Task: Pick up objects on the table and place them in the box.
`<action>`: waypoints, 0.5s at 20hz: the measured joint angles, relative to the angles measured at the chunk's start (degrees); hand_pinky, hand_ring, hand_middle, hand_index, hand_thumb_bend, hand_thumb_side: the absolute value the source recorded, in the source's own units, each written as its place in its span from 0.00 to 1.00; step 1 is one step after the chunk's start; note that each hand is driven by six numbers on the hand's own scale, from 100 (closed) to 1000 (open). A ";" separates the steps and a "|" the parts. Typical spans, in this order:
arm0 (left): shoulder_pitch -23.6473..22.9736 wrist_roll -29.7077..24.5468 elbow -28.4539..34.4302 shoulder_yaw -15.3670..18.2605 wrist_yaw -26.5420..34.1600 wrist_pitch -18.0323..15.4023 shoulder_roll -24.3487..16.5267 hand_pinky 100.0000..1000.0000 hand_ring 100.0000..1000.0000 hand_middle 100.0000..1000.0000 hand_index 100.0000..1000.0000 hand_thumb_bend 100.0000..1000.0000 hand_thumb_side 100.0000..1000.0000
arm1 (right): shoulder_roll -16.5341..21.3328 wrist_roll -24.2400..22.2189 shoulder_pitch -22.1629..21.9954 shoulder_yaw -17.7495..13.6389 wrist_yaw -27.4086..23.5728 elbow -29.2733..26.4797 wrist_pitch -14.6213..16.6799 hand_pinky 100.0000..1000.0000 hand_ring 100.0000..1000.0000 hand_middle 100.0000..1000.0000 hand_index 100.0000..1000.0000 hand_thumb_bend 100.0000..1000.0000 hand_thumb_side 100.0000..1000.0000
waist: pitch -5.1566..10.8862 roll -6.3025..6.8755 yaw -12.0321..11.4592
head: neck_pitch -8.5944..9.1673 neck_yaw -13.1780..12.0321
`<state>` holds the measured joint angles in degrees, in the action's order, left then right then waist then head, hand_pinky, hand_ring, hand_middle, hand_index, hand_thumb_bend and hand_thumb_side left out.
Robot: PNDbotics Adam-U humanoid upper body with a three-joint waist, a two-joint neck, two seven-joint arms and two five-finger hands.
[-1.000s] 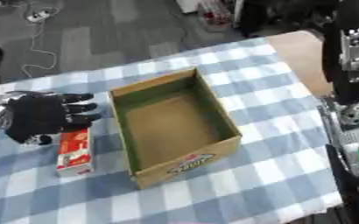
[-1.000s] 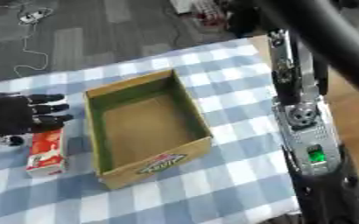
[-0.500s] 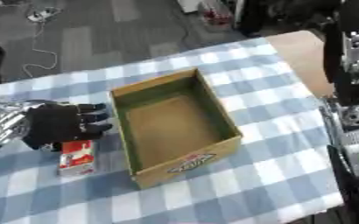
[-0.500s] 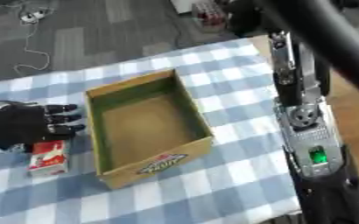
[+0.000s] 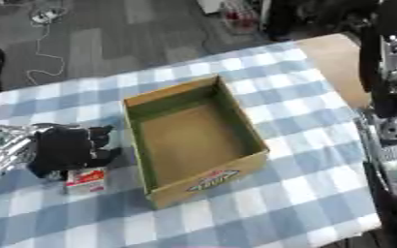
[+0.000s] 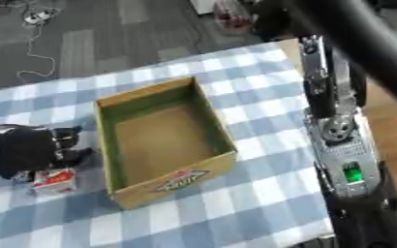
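- A small red-and-white packet (image 6: 54, 179) lies on the blue checked tablecloth (image 5: 320, 193), at about 9 o'clock from the open cardboard box (image 5: 193, 140), just beside its left wall.
- The left hand (image 5: 66, 149) sits right over the packet's far end, fingers curled; whether they grip it I cannot tell.
- The box holds nothing visible.
- The right eye view shows more of the packet's face.
- The right arm (image 6: 337, 140) hangs at 3 o'clock, its hand in sight at the top edge.

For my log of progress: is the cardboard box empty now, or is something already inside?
Empty. The cardboard box shows only its bare brown floor; the small red and white pack lies outside on the tablecloth.
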<state>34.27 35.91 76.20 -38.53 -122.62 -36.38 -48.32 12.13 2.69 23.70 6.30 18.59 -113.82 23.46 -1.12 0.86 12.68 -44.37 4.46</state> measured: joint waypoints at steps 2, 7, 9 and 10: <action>-0.60 0.01 0.58 0.03 1.83 0.01 -0.18 0.26 0.30 0.49 0.57 0.07 0.79 | 0.00 0.03 0.00 0.00 0.00 0.00 0.02 0.34 0.37 0.44 0.56 0.00 1.00 | 0.00 0.00 0.00 | 0.00 0.00; -2.25 0.04 1.11 0.72 6.85 0.04 -1.03 0.00 0.06 0.26 0.38 0.05 0.73 | 0.00 0.18 0.00 -0.01 -0.01 0.00 0.13 0.33 0.37 0.44 0.55 0.00 1.00 | 0.00 -0.05 -0.09 | 0.00 0.00; -2.84 0.09 1.14 1.47 8.27 0.09 -1.08 0.00 0.00 0.17 0.37 0.04 0.72 | 0.00 0.30 0.00 -0.01 -0.01 0.00 0.21 0.33 0.37 0.44 0.55 0.00 1.00 | 0.00 -0.21 -0.15 | 0.00 0.00; -3.13 0.11 1.21 1.91 8.91 0.11 -1.15 0.00 0.00 0.13 0.37 0.03 0.71 | 0.01 0.33 0.00 -0.01 -0.01 0.00 0.21 0.33 0.37 0.44 0.55 0.00 1.00 | 0.00 -0.28 -0.24 | 0.00 0.00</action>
<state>31.14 36.02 77.41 -36.62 -113.71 -36.27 -49.47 12.14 3.01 23.70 6.29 18.58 -113.82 23.67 -1.12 0.58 12.44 -44.37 4.46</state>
